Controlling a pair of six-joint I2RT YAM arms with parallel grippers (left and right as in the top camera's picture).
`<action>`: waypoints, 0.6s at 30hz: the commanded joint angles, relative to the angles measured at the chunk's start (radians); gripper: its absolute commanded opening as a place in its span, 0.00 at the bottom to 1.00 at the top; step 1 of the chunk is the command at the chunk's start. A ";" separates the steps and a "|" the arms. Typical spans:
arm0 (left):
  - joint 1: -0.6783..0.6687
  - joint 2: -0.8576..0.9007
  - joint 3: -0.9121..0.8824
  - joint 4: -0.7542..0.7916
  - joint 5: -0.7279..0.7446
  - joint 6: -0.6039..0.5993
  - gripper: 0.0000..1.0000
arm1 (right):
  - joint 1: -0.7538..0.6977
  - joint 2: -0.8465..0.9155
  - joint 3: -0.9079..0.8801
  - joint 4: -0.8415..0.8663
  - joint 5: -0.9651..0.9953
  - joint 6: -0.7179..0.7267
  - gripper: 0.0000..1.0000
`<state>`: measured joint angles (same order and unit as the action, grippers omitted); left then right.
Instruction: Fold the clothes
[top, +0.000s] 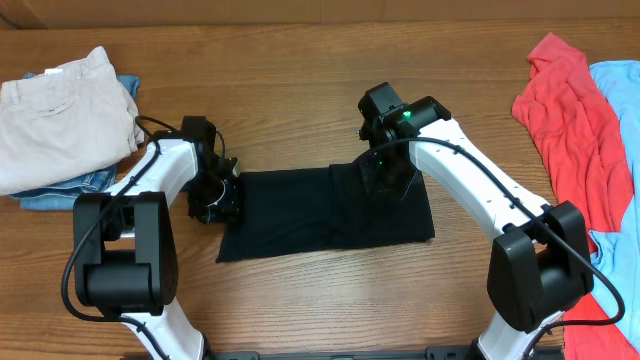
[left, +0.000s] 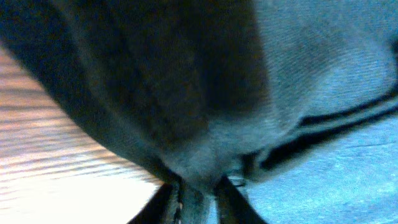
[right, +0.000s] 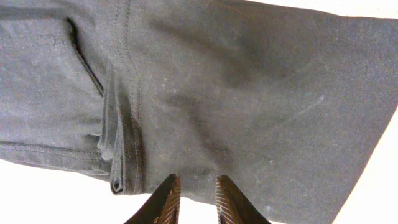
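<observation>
Wooden table (top: 300, 80); black garment (top: 300, 215) flat; left fingers (left: 160, 208) pinching it; right fingers (right: 166, 200) spread.

- No text, label, brand, number or sign could be read in any of the three views.
</observation>
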<state>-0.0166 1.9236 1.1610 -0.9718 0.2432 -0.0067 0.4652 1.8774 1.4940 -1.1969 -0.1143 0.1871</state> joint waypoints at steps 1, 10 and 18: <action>-0.005 0.038 -0.034 0.000 0.018 -0.001 0.04 | -0.002 -0.017 0.020 0.002 0.009 0.003 0.23; 0.135 0.037 0.090 -0.079 -0.060 -0.005 0.04 | -0.017 -0.017 0.020 0.002 0.009 0.004 0.23; 0.329 0.037 0.363 -0.166 -0.067 -0.052 0.04 | -0.078 -0.016 0.020 0.002 0.009 0.003 0.24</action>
<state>0.2615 1.9575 1.4094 -1.1156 0.1978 -0.0326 0.4141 1.8774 1.4940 -1.1973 -0.1143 0.1864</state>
